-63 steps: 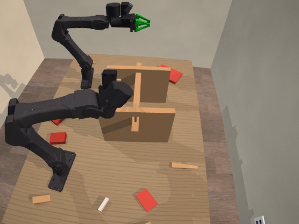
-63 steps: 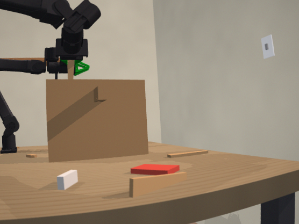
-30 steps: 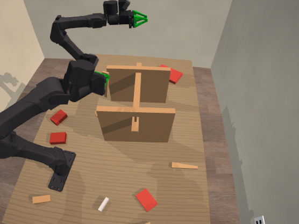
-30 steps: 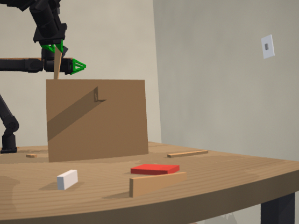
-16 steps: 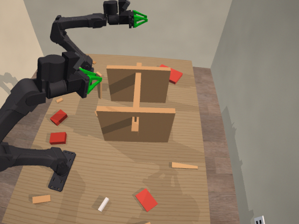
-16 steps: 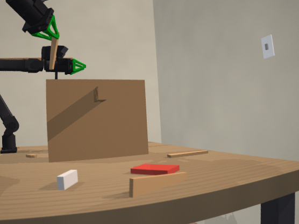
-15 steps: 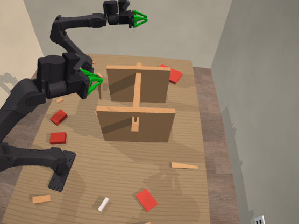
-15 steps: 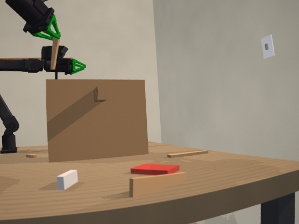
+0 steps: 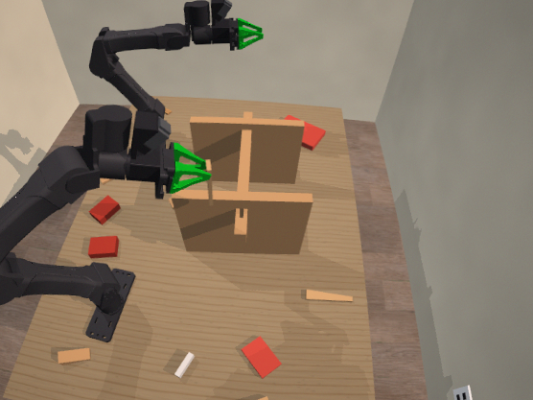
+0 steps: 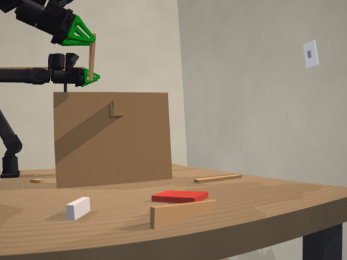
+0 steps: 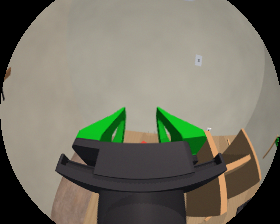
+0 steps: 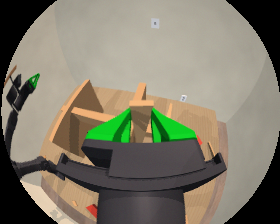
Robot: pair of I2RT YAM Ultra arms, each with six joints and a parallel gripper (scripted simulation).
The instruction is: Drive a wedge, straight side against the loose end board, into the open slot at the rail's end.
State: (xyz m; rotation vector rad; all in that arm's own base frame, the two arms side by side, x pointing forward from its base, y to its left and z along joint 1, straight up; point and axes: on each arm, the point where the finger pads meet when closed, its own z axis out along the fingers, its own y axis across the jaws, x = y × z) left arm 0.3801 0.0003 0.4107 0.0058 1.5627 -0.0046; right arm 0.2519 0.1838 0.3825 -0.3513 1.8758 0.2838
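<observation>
My right gripper (image 9: 210,169) (image 10: 94,40) (image 12: 141,111) is shut on a light wooden wedge (image 9: 210,190) (image 10: 92,58) (image 12: 141,120), which hangs lengthwise downward above the boards, on the arm side. The wedge touches no board in the exterior view. My left gripper (image 9: 262,35) (image 10: 98,76) (image 11: 141,111) is open and empty, high beyond the back board (image 9: 283,159). The rail (image 9: 244,164) joins this board to the front board (image 9: 278,226) (image 10: 115,150). The rail's end (image 9: 241,226) sticks out through the front board with a dark open slot. The back end's wedge is not clearly visible.
A tapered wood piece (image 9: 329,295) (image 10: 218,178) lies right of the boards. A red block (image 9: 261,357) (image 10: 179,196), a white block (image 9: 184,364) (image 10: 78,208) and a wooden block (image 9: 74,356) lie in front. More red blocks (image 9: 104,209) (image 9: 104,247) lie near the arms.
</observation>
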